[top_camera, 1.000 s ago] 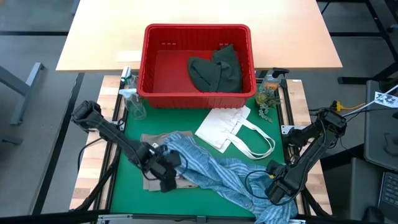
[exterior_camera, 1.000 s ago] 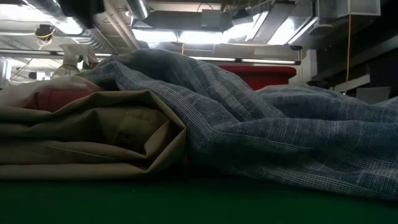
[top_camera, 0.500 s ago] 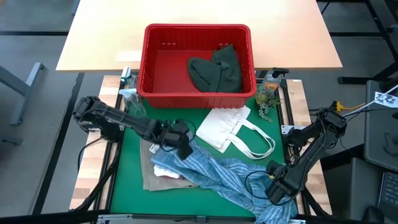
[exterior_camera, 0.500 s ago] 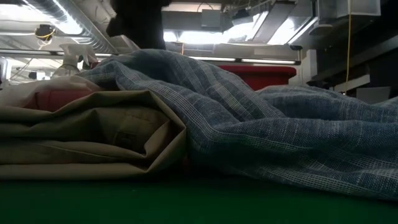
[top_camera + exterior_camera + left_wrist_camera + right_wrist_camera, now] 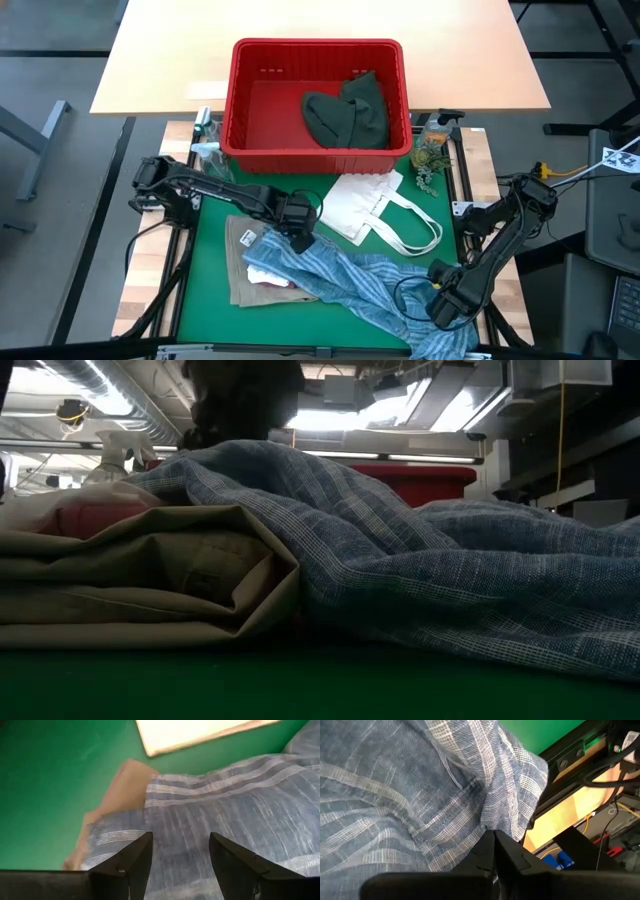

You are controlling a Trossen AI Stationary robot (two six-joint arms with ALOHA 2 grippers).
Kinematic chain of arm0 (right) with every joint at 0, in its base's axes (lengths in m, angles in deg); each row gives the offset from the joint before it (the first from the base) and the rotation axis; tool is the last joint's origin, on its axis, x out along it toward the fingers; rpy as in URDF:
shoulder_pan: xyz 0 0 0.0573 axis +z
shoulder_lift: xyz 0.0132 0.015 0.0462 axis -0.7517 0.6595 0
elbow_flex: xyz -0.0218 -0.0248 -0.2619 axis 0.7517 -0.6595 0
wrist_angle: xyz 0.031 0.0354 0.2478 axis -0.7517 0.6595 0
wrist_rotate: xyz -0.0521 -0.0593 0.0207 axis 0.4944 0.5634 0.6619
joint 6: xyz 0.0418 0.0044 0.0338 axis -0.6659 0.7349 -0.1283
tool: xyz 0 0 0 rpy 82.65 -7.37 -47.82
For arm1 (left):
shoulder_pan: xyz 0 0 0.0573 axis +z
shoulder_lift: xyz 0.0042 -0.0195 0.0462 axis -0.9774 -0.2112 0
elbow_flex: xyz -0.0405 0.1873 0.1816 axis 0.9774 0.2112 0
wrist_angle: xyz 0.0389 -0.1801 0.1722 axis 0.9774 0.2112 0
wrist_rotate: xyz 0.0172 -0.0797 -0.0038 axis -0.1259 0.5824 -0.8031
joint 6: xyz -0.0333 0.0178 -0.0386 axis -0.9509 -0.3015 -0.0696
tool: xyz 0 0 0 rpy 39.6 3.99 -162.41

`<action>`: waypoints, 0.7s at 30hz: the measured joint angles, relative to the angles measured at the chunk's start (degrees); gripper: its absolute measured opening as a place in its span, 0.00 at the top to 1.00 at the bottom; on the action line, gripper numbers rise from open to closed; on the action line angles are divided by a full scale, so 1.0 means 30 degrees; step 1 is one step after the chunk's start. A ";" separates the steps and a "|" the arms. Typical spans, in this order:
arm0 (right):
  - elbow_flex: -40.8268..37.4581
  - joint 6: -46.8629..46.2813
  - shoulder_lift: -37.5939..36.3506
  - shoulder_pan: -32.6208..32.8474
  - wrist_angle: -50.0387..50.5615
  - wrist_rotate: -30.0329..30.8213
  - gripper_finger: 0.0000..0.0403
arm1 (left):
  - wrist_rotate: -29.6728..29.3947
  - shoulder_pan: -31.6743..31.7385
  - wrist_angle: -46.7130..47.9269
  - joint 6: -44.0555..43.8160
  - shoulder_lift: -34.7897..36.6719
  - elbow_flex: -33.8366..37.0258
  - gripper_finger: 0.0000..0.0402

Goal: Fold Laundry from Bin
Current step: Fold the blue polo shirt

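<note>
The high view looks down at a slant on the whole table [image 5: 215, 290]. The low view sits at mat level, right against the striped shirt [image 5: 420, 560]. Both wrist views look closely down onto that same shirt, shared by all four.

The blue-white striped shirt [image 5: 225, 815] is a loosely woven cloth with a coarse, visible thread texture; the tan garment [image 5: 150, 580] is a smoother, denser matt fabric. The bin [image 5: 245, 110] is glossy red moulded plastic. The green table mat [image 5: 55, 785] looks matt and even; the far tabletop [image 5: 160, 60] appears smooth pale wood.
</note>
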 joint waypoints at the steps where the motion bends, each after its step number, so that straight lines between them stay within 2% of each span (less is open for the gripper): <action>1: 0.0000 0.0021 -0.0004 0.0000 -0.0006 0.0070 0.98 | 0.0343 0.0106 -0.0077 0.0000 -0.0195 0.0000 0.53; 5: 0.0000 0.0029 -0.0007 0.0000 -0.0022 0.0181 0.98 | 0.1700 0.0403 -0.0058 -0.0015 -0.1225 0.0000 0.54; 10: 0.0000 0.0029 -0.0007 0.0000 -0.0111 0.0203 0.98 | 0.4571 0.0520 -0.0208 0.0410 -0.2125 0.0000 0.60; 13: 0.0000 0.0036 -0.0007 0.0000 -0.0161 0.0207 0.98 | 0.5281 0.0439 -0.0215 0.1053 -0.2165 0.0000 0.69; 18: 0.0000 0.0036 -0.0007 0.0000 -0.0404 0.0219 0.98 | 0.5048 0.0097 -0.0095 0.1107 -0.2160 0.0000 0.94; 21: 0.0000 0.0036 -0.0007 0.0000 -0.0393 0.0225 0.98 | 0.5001 -0.0033 -0.0047 0.1144 -0.2160 0.0000 0.98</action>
